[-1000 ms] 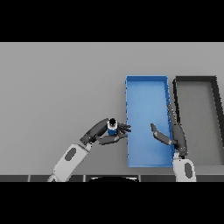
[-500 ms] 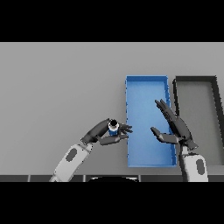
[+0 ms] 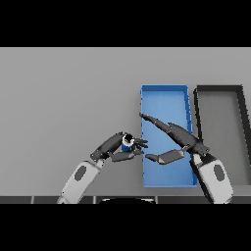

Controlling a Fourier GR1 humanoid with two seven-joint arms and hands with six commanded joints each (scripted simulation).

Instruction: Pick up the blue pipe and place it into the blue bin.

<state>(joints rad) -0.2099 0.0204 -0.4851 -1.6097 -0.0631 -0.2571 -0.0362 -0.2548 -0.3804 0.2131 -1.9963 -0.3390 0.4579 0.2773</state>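
The blue pipe (image 3: 127,143) is a short blue cylinder with a dark top, held just left of the blue bin (image 3: 163,100). My left hand (image 3: 119,148) is shut on it, fingers curled round its sides, at the bin's left wall. My right hand (image 3: 177,142) hovers over the bin's lower half, open, with straight fingers stretched toward the upper left and the thumb pointing left toward the pipe. The bin is a long blue tray standing right of centre, its lower part partly hidden by my right hand.
A black bin (image 3: 239,105) of similar shape stands right beside the blue one, near the table's right edge. The grey table (image 3: 63,98) spreads wide to the left and behind.
My right hand has swung left across the blue bin, its fingers stretching out toward the pipe. The left hand with the pipe has stayed nearly in place.
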